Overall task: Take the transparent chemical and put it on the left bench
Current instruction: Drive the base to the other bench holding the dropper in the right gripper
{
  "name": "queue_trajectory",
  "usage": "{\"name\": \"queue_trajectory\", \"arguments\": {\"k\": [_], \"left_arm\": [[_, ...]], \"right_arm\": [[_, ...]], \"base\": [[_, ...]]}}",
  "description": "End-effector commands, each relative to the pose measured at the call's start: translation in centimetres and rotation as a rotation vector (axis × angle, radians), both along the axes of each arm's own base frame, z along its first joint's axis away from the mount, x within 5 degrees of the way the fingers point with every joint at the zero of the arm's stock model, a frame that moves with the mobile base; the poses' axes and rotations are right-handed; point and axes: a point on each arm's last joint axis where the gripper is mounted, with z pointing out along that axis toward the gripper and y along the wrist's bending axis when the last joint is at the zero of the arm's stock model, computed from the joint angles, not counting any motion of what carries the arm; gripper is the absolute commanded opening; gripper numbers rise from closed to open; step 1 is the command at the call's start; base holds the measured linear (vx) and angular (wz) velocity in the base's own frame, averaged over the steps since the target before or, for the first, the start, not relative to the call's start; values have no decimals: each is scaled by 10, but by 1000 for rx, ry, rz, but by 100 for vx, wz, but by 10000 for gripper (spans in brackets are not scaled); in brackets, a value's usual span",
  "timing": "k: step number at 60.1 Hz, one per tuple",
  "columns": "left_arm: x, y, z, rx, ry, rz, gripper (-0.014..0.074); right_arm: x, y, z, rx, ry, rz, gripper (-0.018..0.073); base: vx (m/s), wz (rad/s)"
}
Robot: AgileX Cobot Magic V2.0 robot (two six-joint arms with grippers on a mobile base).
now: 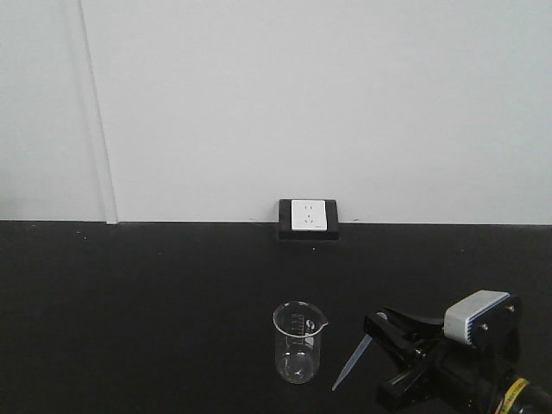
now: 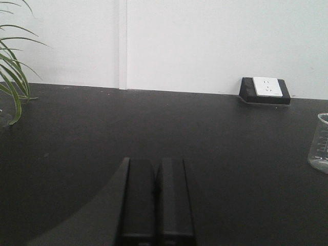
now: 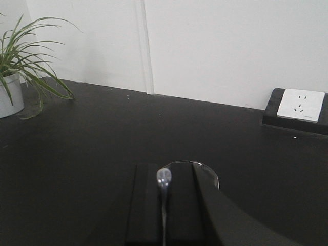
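**Q:** What is your right gripper doing?

**A:** My right gripper [image 3: 164, 170] is pinching a clear dropper [image 1: 352, 364]. The stem runs between my two fingers [image 3: 146, 205], and the pointed end sticks out past them, slanting down toward the black bench [image 1: 129, 310].

**Q:** And the left one?

**A:** My left gripper [image 2: 155, 162] has its fingers pressed together, over bare bench.

**Q:** Where is the beaker?

**A:** The beaker [image 1: 301, 342] stands upright, well away from the back edge and toward the front edge, a little right of the middle. The dropper's tip is just beside it on the right, apart from the glass. From my right wrist, the rim shows just past my fingertips, slightly to the right. From my left wrist, the beaker sits at the right border of the view, well apart from that gripper. The glass is clear with printed marks, and I cannot tell whether there is liquid in it.

**Q:** What lies farther out?

**A:** An outlet [image 1: 308, 216] sits at the back edge against the white wall [image 1: 302, 86], straight behind the beaker. A plant [image 3: 31, 46] in a pale pot [image 3: 10, 97] stands toward the back left corner.
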Motion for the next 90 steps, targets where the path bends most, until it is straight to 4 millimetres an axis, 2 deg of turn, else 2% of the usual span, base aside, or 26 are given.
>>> {"name": "queue_trajectory", "arguments": {"k": [1,33,90], "left_arm": [[-1,0,3,-14,-81,-1,-3],[-1,0,3,-14,-81,-1,-3],[-1,0,3,-14,-81,-1,-3]], "right_arm": [[-1,-1,23,63,-115,4,-7],[-1,-1,23,62,-113,3,-7],[-1,-1,23,62,-113,4,-7]], "base": [[0,2],[-6,2],[-22,8]]}}
